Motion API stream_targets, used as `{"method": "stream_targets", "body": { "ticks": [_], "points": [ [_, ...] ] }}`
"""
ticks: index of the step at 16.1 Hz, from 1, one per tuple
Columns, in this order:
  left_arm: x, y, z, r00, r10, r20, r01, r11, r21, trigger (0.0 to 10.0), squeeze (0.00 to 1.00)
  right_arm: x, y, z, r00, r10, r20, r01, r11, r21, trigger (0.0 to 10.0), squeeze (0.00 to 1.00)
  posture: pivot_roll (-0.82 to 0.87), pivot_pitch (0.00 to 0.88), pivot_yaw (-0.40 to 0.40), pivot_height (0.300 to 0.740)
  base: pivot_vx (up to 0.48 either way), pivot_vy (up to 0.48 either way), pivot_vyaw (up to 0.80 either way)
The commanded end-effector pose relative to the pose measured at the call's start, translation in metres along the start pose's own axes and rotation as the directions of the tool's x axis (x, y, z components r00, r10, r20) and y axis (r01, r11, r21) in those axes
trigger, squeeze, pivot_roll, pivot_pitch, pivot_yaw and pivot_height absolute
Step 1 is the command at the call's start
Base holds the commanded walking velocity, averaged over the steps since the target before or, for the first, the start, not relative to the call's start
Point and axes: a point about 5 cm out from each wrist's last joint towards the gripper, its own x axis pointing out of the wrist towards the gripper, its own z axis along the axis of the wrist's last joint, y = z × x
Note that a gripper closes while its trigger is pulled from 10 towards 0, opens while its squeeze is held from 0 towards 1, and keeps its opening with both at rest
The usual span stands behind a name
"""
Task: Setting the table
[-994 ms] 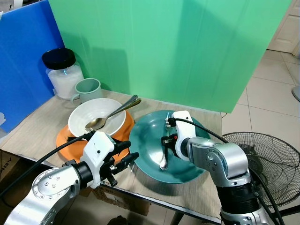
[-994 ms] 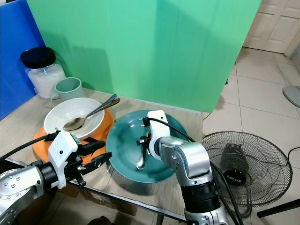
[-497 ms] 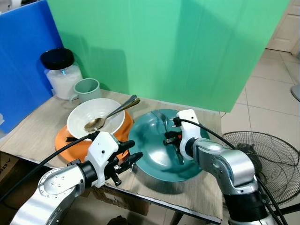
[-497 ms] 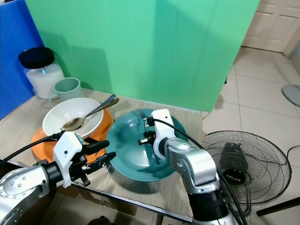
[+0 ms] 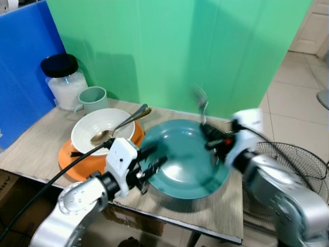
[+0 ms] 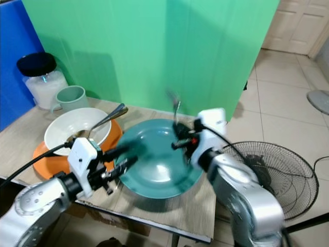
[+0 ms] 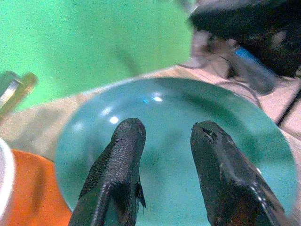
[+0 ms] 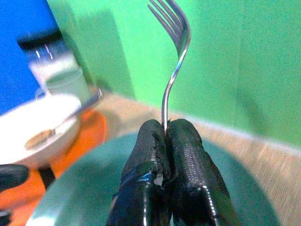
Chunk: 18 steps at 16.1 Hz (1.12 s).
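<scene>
- While gripped between the closed fingers of the right tool (image 8: 164, 141), fork (image 8: 173, 56) standing upright, tines up and curved, handle pinched around its middle.
- Right tool raised above the far right rim of teal plate (image 5: 185, 159), blurred in the head views; fork (image 5: 201, 103) sticking up just above it against green backdrop (image 5: 180, 51).
- Left tool (image 7: 164, 155) open, two black fingers (image 7: 120, 165) apart with bare plate surface showing in the gap.
- Left tool (image 5: 149, 162) hovering well above the near left part of the teal plate, not touching it.
- Teal plate lying flat on wooden counter (image 5: 226, 216), directly under both tools.
- Beside the left tool, on its outer side: white bowl (image 5: 97, 131) sitting on orange plate (image 5: 69, 157), the orange plate's edge just beside the teal plate.
- Spoon (image 5: 118, 127) resting in the white bowl, handle leaning over the rim toward the teal plate.
- Farther back beyond the bowl, well apart from both tools: pale green mug (image 5: 92, 99) just beside glass jar (image 5: 61, 80) with a black lid.
- Standing fan (image 5: 293, 154) on tiled floor (image 5: 303, 108), past the right tool and off the counter's edge.
- Blue panel (image 5: 23, 77) beyond the jar, on the left tool's side.
</scene>
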Motion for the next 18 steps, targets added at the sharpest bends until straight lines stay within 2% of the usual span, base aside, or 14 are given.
{"method": "stream_targets", "body": {
  "ticks": [1,2,5,9,15,18],
  "points": [
    [0.006,0.005,-0.003,0.995,0.098,-0.025,-0.097,0.995,0.029,10.0,0.0,-0.01,-0.005,0.006,0.998,-0.035,0.058,0.036,0.999,-0.02,10.0,0.0,0.13,0.0,0.038,0.727,0.0,0.0,0.0],
    [0.01,0.01,-0.001,0.986,0.167,-0.009,-0.166,0.985,0.035,10.0,0.0,-0.015,-0.009,0.007,0.994,-0.08,0.077,0.083,0.996,-0.043,10.0,0.0,0.13,0.0,0.035,0.727,0.0,0.0,0.0],
    [0.011,0.015,0.001,0.963,0.267,0.029,-0.268,0.963,0.014,10.0,0.0,-0.019,-0.015,0.002,0.975,-0.2,0.101,0.201,0.98,-0.005,10.0,0.0,0.14,0.0,0.022,0.727,0.0,0.0,-0.52],
    [0.012,0.009,-0.004,0.969,0.246,0.018,-0.246,0.969,-0.003,10.0,0.0,-0.021,-0.007,-0.008,0.978,-0.194,0.078,0.195,0.981,-0.005,10.0,0.0,0.13,0.0,0.031,0.727,0.0,0.0,-0.8],
    [0.011,0.017,-0.004,0.954,0.298,0.027,-0.297,0.954,-0.034,10.0,0.0,-0.017,-0.009,-0.012,0.976,-0.21,0.061,0.21,0.978,0.0,10.0,0.0,0.14,0.0,0.034,0.727,0.0,0.0,-0.8],
    [0.01,0.018,-0.004,0.949,0.313,0.031,-0.312,0.95,-0.02,10.0,0.0,-0.013,-0.01,-0.013,0.975,-0.217,0.052,0.217,0.976,0.0,10.0,0.0,0.15,0.0,0.015,0.727,0.0,0.0,-0.8]
  ]
}}
